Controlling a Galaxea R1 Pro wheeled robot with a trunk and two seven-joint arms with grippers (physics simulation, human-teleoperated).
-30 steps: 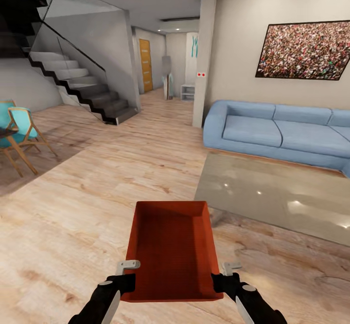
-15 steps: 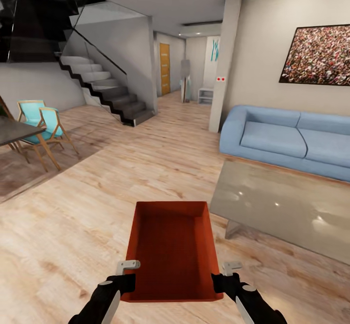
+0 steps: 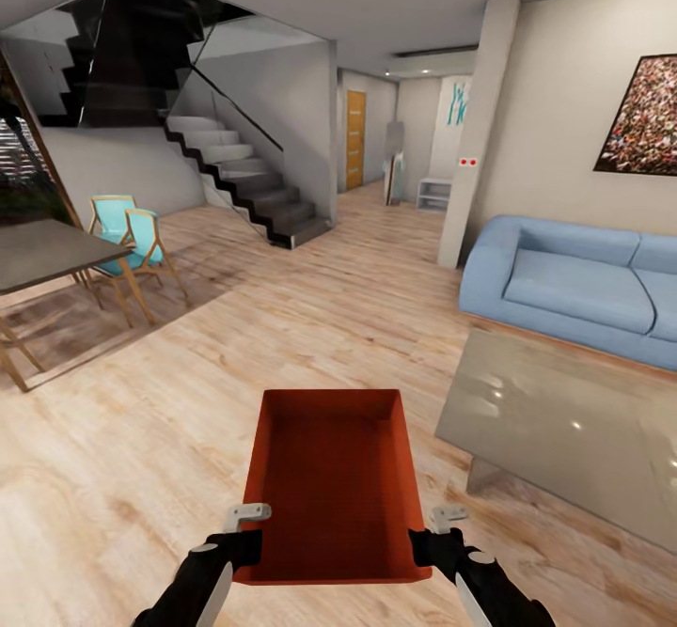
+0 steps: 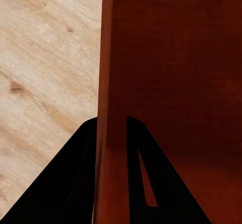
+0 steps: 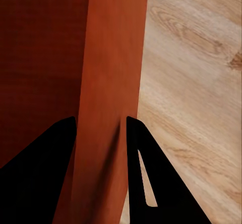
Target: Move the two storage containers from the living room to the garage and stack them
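Note:
I carry one red-orange storage container (image 3: 331, 481) in front of me, above the light wood planks of the living room. My left gripper (image 3: 246, 535) is shut on its left wall near the near corner; the left wrist view has that wall (image 4: 108, 108) pinched between the two black fingers. My right gripper (image 3: 431, 538) is shut on the right wall, and its wrist view shows the rim (image 5: 108, 108) clamped between the fingers. The bin is empty and held level.
A blue sofa (image 3: 574, 284) and a grey low table (image 3: 564, 420) stand at the right. A pillar (image 3: 475, 129) rises beyond them. Stairs (image 3: 240, 180) climb at the left, with turquoise chairs (image 3: 132, 242) and a dark table (image 3: 42, 256). A corridor leads to an orange door (image 3: 354, 138).
The whole view has swung left: sofa, picture and pillar slid right, and more of the stairs and dining table came in. The container and both grippers keep their place in the picture.

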